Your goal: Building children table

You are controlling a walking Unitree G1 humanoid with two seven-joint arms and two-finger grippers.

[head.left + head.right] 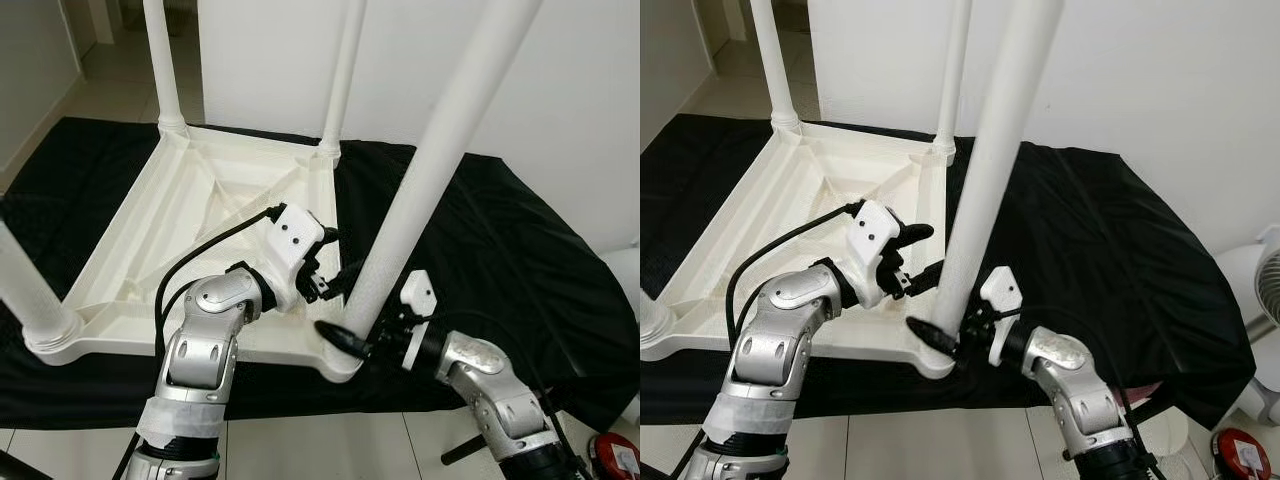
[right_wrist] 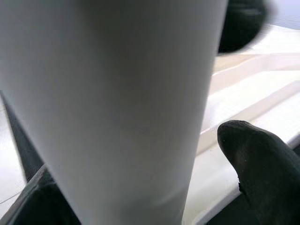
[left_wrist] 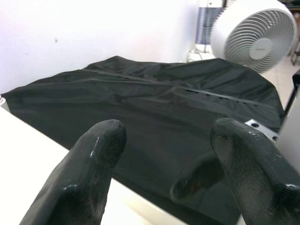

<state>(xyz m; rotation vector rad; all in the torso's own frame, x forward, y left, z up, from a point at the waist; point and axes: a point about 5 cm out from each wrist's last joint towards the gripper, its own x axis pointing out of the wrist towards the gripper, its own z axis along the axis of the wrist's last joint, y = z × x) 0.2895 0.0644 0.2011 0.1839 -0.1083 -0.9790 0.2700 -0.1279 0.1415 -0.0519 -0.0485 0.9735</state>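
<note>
A white children's table (image 1: pixel 150 230) lies upside down on a black cloth (image 1: pixel 500 240), its legs pointing up. The near right leg (image 1: pixel 430 170) stands in its corner socket. My right gripper (image 1: pixel 355 320) is shut on this leg just above the socket, one finger (image 1: pixel 335 335) in front and the other hidden behind. In the right wrist view the leg (image 2: pixel 117 93) sits between the fingers (image 2: pixel 255 159). My left gripper (image 1: pixel 335 258) is open just left of the same leg, over the table's underside, holding nothing; the left wrist view has its fingers (image 3: pixel 93 159) spread.
Three other legs stand at the far left (image 1: pixel 165 60), far right (image 1: pixel 345 70) and near left (image 1: pixel 25 290) corners. A white fan (image 3: pixel 255 42) stands right of the cloth, a red object (image 1: pixel 615 455) lies on the tiled floor, and a white wall is close behind.
</note>
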